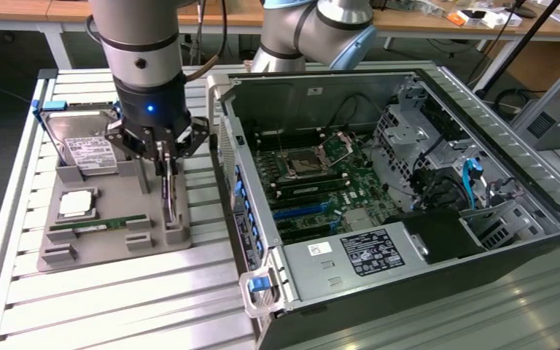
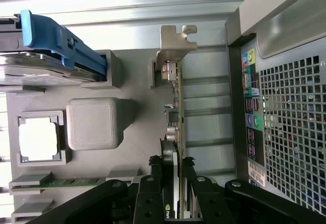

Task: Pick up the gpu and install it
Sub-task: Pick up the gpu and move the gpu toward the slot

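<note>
Clamped on gpu (image 1: 168, 198) (image 2: 177, 102) with gripper (image 1: 166, 159) (image 2: 172, 161), one of the fingers (image 2: 191, 177) on each face. Standing on edge in tray (image 1: 105, 251) slot, just beside case (image 1: 378, 87), on the exterior view's left of it. Long axis near-to-far, parallel to case wall; bracket (image 2: 173, 43) at drive (image 1: 85, 149) end. Apparently seated, not yet lifted.

Little can be read. On the gpu (image 2: 177, 132), which stands just outside the computer case (image 1: 309, 98), a small green-and-white brand mark sits on its black edge, and its letters look like "nv". The drive label (image 1: 90, 154) on the hard drive (image 1: 63, 130), farther from the case, carries print too fine to read. So does the power supply label (image 1: 378, 254) inside the case.
</note>
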